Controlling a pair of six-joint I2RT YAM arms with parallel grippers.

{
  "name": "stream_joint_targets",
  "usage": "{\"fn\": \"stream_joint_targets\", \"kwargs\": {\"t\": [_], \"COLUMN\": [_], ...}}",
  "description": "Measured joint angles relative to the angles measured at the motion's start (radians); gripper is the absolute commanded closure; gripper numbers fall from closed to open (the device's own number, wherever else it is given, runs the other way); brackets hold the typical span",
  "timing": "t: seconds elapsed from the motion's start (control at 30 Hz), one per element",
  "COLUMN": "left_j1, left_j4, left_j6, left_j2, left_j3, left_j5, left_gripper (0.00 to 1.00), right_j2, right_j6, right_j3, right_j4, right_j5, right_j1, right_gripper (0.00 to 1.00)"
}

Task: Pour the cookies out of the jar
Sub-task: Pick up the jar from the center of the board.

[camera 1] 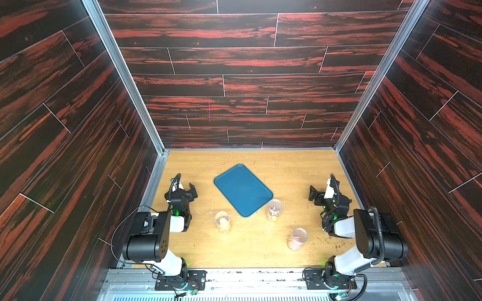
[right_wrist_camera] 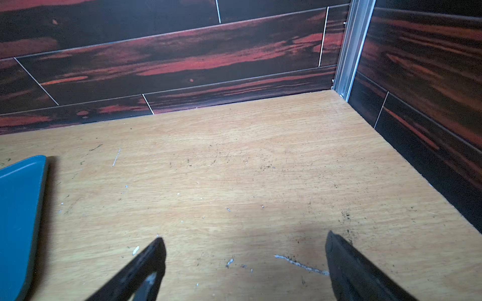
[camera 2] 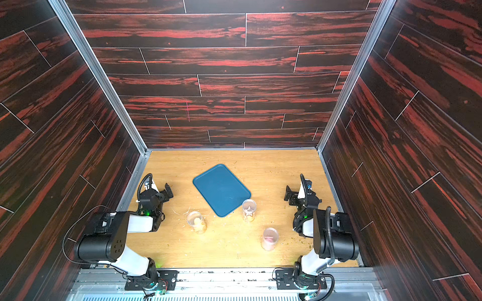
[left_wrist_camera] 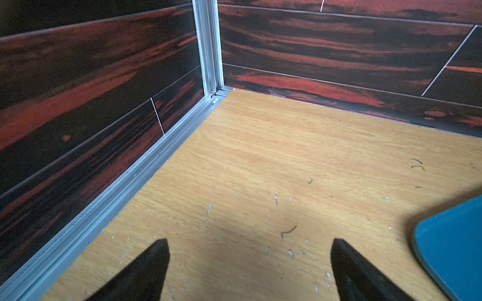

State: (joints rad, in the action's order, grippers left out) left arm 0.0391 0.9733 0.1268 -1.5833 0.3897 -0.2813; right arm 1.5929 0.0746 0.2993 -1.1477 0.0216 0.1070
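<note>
Three clear open jars stand upright on the wooden table in both top views. The left jar [camera 1: 223, 221] [camera 2: 197, 221] holds yellowish cookies. The middle jar [camera 1: 274, 209] [camera 2: 249, 209], at the blue tray's right corner, holds tan cookies and a star shape. The right jar [camera 1: 297, 238] [camera 2: 270, 238] holds pink cookies. My left gripper [camera 1: 187, 187] [camera 2: 161, 188] [left_wrist_camera: 249, 241] hovers open and empty, left of the tray. On the tray's right, my right gripper [camera 1: 321, 191] [camera 2: 296, 192] [right_wrist_camera: 245, 236] is open and empty too. Neither wrist view shows a jar.
An empty blue tray [camera 1: 242, 190] [camera 2: 221, 190] [left_wrist_camera: 453, 247] [right_wrist_camera: 18, 221] lies askew mid-table. Dark red wood-pattern walls enclose the table on three sides. Crumbs and scratches mark the wood, mostly near the right arm's base.
</note>
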Motion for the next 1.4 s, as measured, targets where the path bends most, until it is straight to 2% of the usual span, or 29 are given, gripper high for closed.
{"fn": "stream_joint_targets", "kwargs": {"t": [0.47,0.53,0.6,0.7,0.83,0.93,1.0,1.2,1.4], "left_j1": [0.000,0.000,0.000,0.000,0.000,0.000,0.000,0.000,-0.005], "left_j4": [-0.026,-0.100,-0.277,-0.520,-0.744,-0.943,-1.072,-1.324,-1.414], "left_j6": [0.000,0.005,0.033,0.096,0.163,0.215,0.243,0.271,0.300], "left_j2": [0.004,0.035,0.094,0.179,0.293,0.320,0.320,0.336,0.460], "left_j3": [0.000,0.011,0.067,0.212,0.344,0.445,0.514,0.649,0.656], "left_j5": [-0.007,-0.024,-0.064,-0.133,-0.183,-0.218,-0.221,-0.117,0.030], "left_gripper": [0.00,0.00,0.00,0.00,0.00,0.00,0.00,0.00,0.00], "right_j2": [-0.014,-0.054,-0.122,-0.231,-0.264,-0.223,-0.199,-0.124,-0.060], "right_j6": [0.018,0.023,0.030,0.098,0.228,0.290,0.319,0.407,0.412], "right_j3": [-0.003,-0.003,0.000,0.079,0.377,0.619,0.713,0.806,0.972], "right_j4": [0.003,0.035,0.090,0.282,0.678,0.922,1.012,1.212,1.441], "right_j5": [0.016,0.007,-0.008,-0.084,-0.174,-0.166,-0.127,0.030,0.063], "right_j1": [0.016,0.018,0.018,0.019,0.032,0.035,0.035,0.019,-0.105], "right_gripper": [0.01,0.02,0.01,0.02,0.02,0.02,0.02,0.02,0.02]}}
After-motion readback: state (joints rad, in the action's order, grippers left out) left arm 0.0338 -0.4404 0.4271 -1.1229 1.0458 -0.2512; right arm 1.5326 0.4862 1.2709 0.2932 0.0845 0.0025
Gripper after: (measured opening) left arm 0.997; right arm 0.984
